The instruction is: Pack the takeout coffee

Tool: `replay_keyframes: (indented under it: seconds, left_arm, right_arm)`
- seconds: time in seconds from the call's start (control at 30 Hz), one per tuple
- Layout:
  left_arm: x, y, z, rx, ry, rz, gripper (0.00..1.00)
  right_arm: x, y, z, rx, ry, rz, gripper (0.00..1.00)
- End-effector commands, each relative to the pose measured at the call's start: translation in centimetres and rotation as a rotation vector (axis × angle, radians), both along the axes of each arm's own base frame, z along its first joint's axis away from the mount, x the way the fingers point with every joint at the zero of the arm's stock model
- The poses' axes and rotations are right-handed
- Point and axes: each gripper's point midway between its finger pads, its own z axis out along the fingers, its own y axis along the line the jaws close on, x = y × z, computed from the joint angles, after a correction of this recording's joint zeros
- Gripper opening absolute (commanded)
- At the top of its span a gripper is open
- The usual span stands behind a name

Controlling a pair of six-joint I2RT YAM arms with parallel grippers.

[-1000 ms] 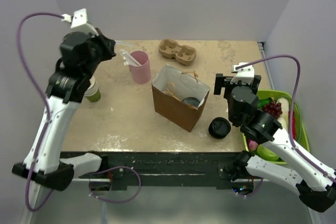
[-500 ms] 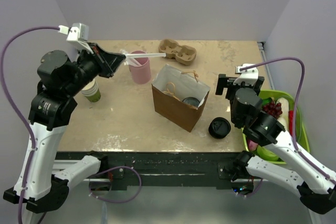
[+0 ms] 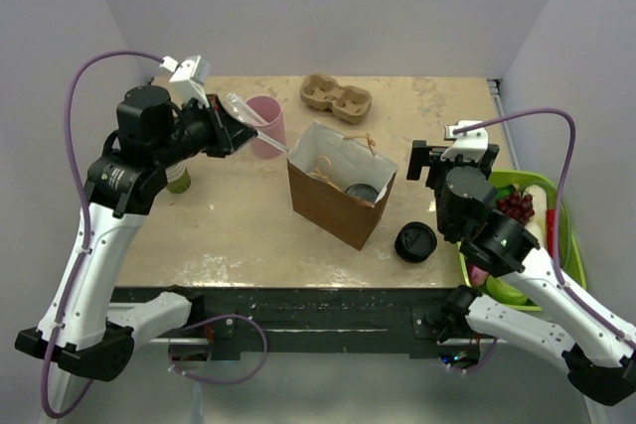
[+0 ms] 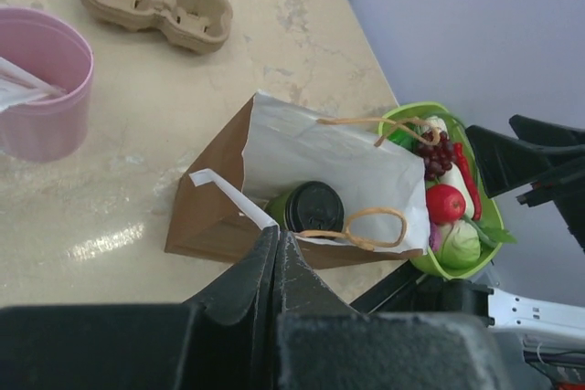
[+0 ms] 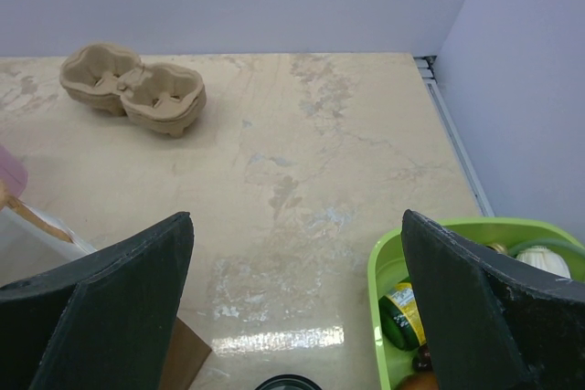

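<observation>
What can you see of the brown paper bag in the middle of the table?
The brown paper bag stands upright and open on the beige table. It looks like kraft paper, brown outside, white inside, with two twisted cord handles. A black-lidded cup sits inside. The white wrapped straw held in the left fingers points toward its rim; whether they touch is unclear.

Bag [image 4: 218, 218] brown paper, matt — table [image 4: 174, 107] glossy, marbled

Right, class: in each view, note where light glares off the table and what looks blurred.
Top view: even light, table sharp. Left wrist view: bright glare left of the paper bag; left gripper dark and soft. Right wrist view: glare at the bottom edge; right gripper fingers blurred.
</observation>
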Motion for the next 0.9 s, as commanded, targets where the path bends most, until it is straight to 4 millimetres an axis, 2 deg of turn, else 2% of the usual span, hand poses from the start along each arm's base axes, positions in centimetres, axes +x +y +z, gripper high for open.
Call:
replay_keyframes:
  seconds: [0.0, 0.1, 0.2, 0.23, 0.37, 0.47, 0.57, 0.7, 0.87]
  left_arm:
    - [-0.7, 1.1, 7.2, -0.044, -0.174, 0.054, 0.0]
    - [-1.4, 1.4, 10.0, -0.075, -0.24, 0.061, 0.0]
    - [-1.9, 1.1, 11.1, -0.088, -0.264, 0.032, 0.0]
    - [-1.8, 0.8, 10.9, -0.086, -0.258, 0.015, 0.0]
    - [-1.5, -0.8, 9.0, -0.084, -0.204, -0.071, 0.0]
    - [-2.1, -3.0, 7.4, -0.085, -0.159, -0.208, 0.0]
    - [-1.9, -4.1, 6.0, -0.029, -0.131, -0.18, 0.0]
    - [-0.7, -5.1, 3.3, 0.024, -0.066, -0.148, 0.0]
    - [1.8, -6.0, 0.3, 0.073, 0.003, -0.108, 0.0]
  right_arm:
    - [0.2, 0.0, 0.6, 0.016, -0.023, -0.015, 0.98]
    - [0.1, -0.1, 0.7, 0.019, -0.027, -0.016, 0.98]
    - [0.0, -0.3, 0.9, 0.025, -0.032, -0.015, 0.98]
    - [0.0, -0.3, 0.9, 0.03, -0.034, -0.013, 0.98]
    - [-0.1, -0.3, 1.0, 0.037, -0.04, -0.007, 0.98]
    - [0.0, -0.1, 0.9, 0.031, -0.037, -0.006, 0.98]
    - [0.1, -0.1, 0.8, 0.021, -0.029, -0.009, 0.98]
    - [0.2, -0.1, 0.6, 0.015, -0.023, -0.013, 0.98]
    - [0.2, 0.0, 0.5, 0.01, -0.02, -0.013, 0.98]
